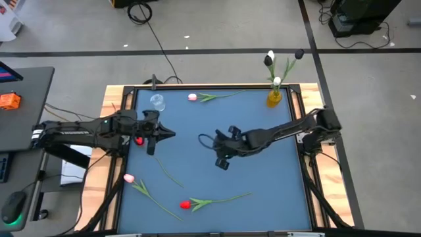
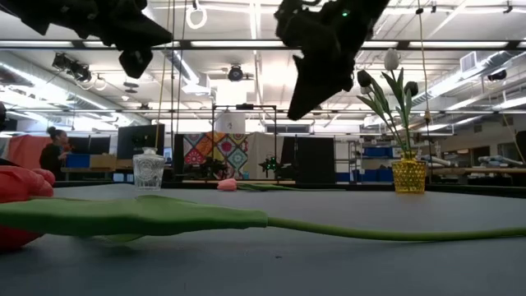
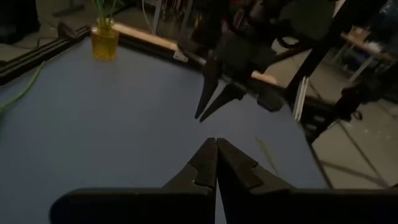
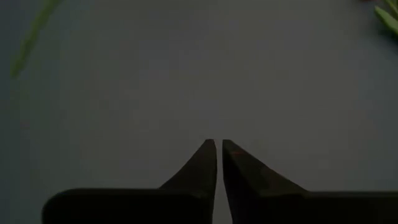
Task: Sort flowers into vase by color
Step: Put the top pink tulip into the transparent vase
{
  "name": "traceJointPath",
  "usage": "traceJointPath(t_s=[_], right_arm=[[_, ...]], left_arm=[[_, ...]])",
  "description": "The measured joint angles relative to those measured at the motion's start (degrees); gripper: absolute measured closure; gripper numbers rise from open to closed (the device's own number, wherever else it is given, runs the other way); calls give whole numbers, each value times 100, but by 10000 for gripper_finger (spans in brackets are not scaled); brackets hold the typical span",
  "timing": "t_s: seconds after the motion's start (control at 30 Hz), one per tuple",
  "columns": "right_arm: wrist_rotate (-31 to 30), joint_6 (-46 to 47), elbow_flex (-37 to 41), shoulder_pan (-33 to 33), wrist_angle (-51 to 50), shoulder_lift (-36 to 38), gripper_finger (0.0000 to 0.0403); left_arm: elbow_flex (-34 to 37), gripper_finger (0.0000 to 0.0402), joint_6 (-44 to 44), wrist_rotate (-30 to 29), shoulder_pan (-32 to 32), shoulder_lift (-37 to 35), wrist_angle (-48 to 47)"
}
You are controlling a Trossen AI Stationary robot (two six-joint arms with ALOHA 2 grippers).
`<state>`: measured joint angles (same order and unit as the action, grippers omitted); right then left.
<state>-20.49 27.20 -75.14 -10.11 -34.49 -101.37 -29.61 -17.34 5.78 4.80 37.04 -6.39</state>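
Note:
A yellow vase (image 1: 273,98) at the far right holds white and black flowers (image 1: 270,58). A clear glass vase (image 1: 157,101) stands at the far left. On the blue mat lie a pink tulip (image 1: 192,97) by the far edge, another pink tulip (image 1: 129,178) at the near left, and a red tulip (image 1: 186,205) near the front edge. A red head (image 1: 139,140) shows beside my left arm. My left gripper (image 1: 172,135) is shut, hovering over the mat's left part. My right gripper (image 1: 222,164) hangs over the mat's middle, slanting down, with a narrow gap between its fingertips and nothing in it.
The mat's middle under my right gripper (image 4: 219,144) is bare. The green stem (image 1: 171,174) of the red tulip beside my left arm lies in front of my left gripper. The table's wooden frame (image 1: 112,105) borders the mat. A desk with a mouse and keyboard stands left of the table.

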Motion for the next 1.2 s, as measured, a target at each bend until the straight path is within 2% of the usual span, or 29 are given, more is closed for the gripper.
traceJointPath(t_s=[0.17, 0.33, 0.57, 0.7, 0.9, 1.07, 1.2], right_arm=[[61, -162, -531, 65, -244, -552, 349], [158, -214, -881, 172, -316, -917, 339], [297, -948, -1333, 246, -391, -1234, 316], [103, -1177, -1741, 339, -919, -1485, 295], [-376, -1363, -2222, 627, -1386, -1772, 279], [-510, -1859, -2229, 985, -1181, -1770, 280], [-608, -2832, -2229, 1324, -608, -1770, 281]], left_arm=[[-2, 386, 68, 2, 65, -250, -621], [0, 375, 243, 4, 116, -500, -828], [-1, 307, 379, 3, 434, -798, -895], [0, 281, 590, 2, 668, -778, -898], [-1, 276, 577, -20, 1002, -793, -814], [0, 276, 622, -861, 1220, -794, -740], [-47, 276, 603, -975, 1302, -834, -643]])
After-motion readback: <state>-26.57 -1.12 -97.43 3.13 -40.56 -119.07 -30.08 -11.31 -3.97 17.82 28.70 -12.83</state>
